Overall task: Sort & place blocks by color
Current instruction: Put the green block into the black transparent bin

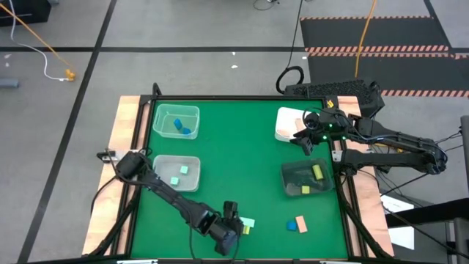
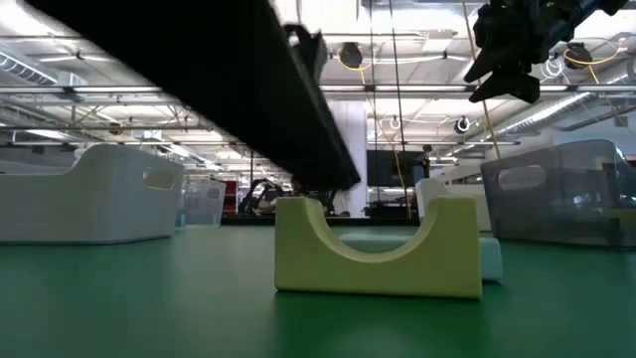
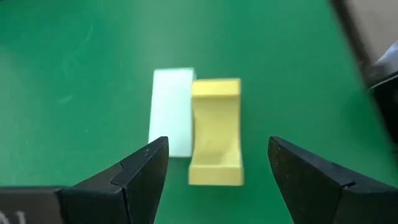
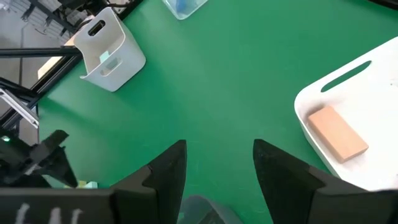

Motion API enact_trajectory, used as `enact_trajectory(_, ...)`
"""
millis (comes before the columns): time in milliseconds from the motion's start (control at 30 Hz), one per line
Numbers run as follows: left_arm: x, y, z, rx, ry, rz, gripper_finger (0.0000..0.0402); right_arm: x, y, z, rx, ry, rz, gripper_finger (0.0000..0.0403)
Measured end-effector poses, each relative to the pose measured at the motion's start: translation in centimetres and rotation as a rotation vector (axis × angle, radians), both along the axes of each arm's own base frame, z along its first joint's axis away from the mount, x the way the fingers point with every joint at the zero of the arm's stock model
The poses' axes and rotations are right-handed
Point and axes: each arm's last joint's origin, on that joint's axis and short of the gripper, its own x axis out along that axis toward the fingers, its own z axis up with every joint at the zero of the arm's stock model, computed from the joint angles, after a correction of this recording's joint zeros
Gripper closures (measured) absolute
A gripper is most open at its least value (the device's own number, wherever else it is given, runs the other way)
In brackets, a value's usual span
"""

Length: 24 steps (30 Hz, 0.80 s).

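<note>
A yellow-green arch-shaped block (image 3: 214, 130) lies on the green table beside a mint block (image 3: 172, 112), their long sides together, near the table's front edge (image 1: 246, 226). My left gripper (image 3: 217, 171) hovers open just above them, slanting down. Its fingers stand to either side of the yellow-green block without touching it. My right gripper (image 1: 306, 141) hangs open, with nothing between its fingers, above the table's far right, between the white tray (image 1: 287, 125) and the dark tray (image 1: 293, 176). A blue block (image 1: 292, 226) and an orange block (image 1: 301, 222) lie together at the front right.
A clear tray (image 1: 192, 112) at the far left holds blue blocks. A second tray (image 1: 160, 165) nearer on the left holds mint blocks. The dark tray holds yellow-green blocks, and the white tray (image 4: 323, 93) holds an orange block (image 4: 336, 134). Open green surface lies in the middle.
</note>
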Motion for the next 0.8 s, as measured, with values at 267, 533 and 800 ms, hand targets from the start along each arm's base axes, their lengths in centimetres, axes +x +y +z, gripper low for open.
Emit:
enact_trajectory(267,0.1,-0.2,-2.2,0.021,0.043,0.032,0.0128,0.0,0.0,0.0,0.000,0.000,0.000,0.0225)
enact_trajectory(533,-0.5,-0.4,-2.4,0.000,0.081,0.085,0.0141,0.0,0.0,0.0,0.000,0.000,0.000,0.0225)
enact_trajectory(800,-0.3,-1.1,-2.2,-0.045,0.039,0.071,0.0235,0.0,0.0,0.0,0.000,0.000,0.000,0.0225)
